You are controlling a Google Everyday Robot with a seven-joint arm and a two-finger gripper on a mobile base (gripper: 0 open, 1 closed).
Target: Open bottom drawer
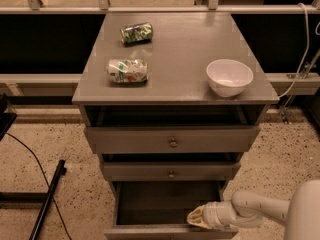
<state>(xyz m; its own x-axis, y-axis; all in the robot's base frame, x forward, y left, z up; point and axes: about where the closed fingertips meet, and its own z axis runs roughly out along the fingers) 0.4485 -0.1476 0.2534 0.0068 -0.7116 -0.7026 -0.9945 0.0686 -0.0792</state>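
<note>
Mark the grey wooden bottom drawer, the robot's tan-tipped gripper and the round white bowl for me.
grey wooden bottom drawer (155,204), camera view, on its bare inside floor.
tan-tipped gripper (193,217), camera view, at its tip, by the drawer's front panel.
round white bowl (229,75), camera view, on its inner wall.

white bowl (229,77), crushed can (128,70), green can (136,32), speckled floor (50,144)

There is 1 grey cabinet (175,59) with 3 drawers: 1 top drawer (125,140), 1 middle drawer (135,171) and 1 bottom drawer (160,204). 2 round knobs show, the upper knob (173,143) and the lower knob (171,174). On the cabinet's top are 2 crushed cans, the far can (136,33) and the near can (128,70), plus 1 white bowl (229,77). 1 gripper (196,217) is at the bottom drawer's front right.
</note>
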